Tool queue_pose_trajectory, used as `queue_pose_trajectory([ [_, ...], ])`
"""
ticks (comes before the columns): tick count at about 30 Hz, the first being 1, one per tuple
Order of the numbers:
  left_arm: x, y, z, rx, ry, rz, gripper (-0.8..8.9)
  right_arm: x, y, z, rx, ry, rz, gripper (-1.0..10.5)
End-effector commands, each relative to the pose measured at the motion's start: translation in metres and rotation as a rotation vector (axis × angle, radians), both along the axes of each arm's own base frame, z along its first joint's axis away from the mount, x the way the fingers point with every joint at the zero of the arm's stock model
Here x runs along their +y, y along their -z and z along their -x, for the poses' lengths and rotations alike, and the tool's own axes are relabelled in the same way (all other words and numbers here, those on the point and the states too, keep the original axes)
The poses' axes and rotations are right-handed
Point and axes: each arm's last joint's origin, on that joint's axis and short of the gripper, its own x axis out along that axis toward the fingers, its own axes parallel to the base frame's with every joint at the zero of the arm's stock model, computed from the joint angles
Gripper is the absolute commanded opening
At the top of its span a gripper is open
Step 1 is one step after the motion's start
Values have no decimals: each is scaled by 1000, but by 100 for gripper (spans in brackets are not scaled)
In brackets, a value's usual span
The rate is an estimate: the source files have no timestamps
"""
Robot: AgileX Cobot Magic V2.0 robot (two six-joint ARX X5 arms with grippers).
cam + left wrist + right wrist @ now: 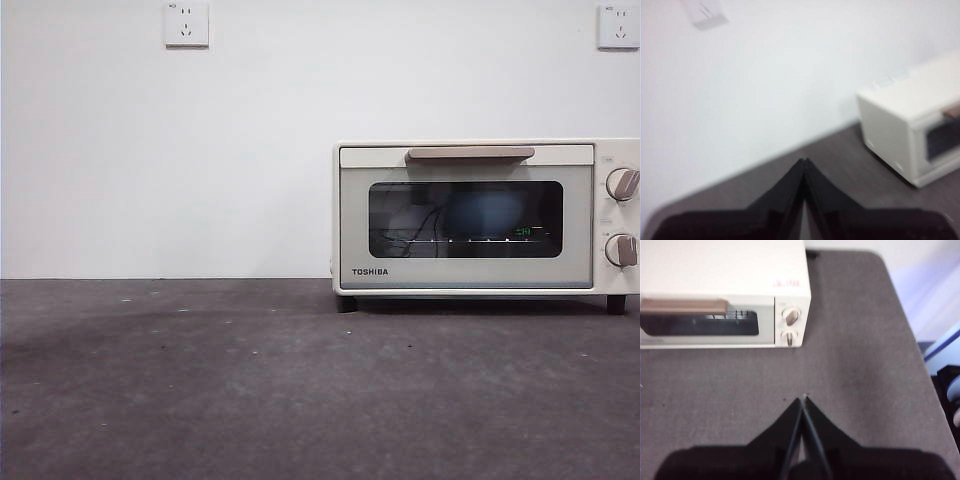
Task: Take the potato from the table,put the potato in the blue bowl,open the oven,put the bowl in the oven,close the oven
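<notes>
The cream-white TOSHIBA oven [465,275] stands at the right rear of the table [200,380] with its glass door closed. Through the dark glass a rounded blue shape shows, the blue bowl [485,213]. The potato is hidden. My left gripper [804,161] hangs shut and empty above the table, well to the side of the oven [895,130]. My right gripper [804,399] is also shut and empty, above the bare table [855,365] in front of the oven [720,265] and its knobs. Neither arm appears in the front view.
Two knobs [622,184] sit on the oven's right side and a tan handle [470,153] runs across the door's top. Wall sockets [187,23] are mounted on the white wall behind. The table's side edge [912,335] shows in the right wrist view.
</notes>
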Motion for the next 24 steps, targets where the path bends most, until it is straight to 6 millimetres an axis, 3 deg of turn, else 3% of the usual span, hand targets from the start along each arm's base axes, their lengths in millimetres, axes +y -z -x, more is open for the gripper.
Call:
queue_pose_trajectory([
  [1, 3, 48, -5, -53, -29, 78, -4, 3, 10, -23, 83, -5, 11, -1],
  [7, 12, 132, -2, -9, -116, 249, -4, 10, 33, -80, 203, -5, 26, -1],
  [11, 14, 173, 0, 33, -132, 247, -4, 15, 51, -118, 245, -5, 31, -1],
  [16, 14, 200, 2, 55, -139, 245, -4, 20, 70, -160, 226, -5, 28, -1],
  [24, 15, 221, 3, 113, -162, 238, -4, 27, 88, -212, 80, -4, 11, -1],
])
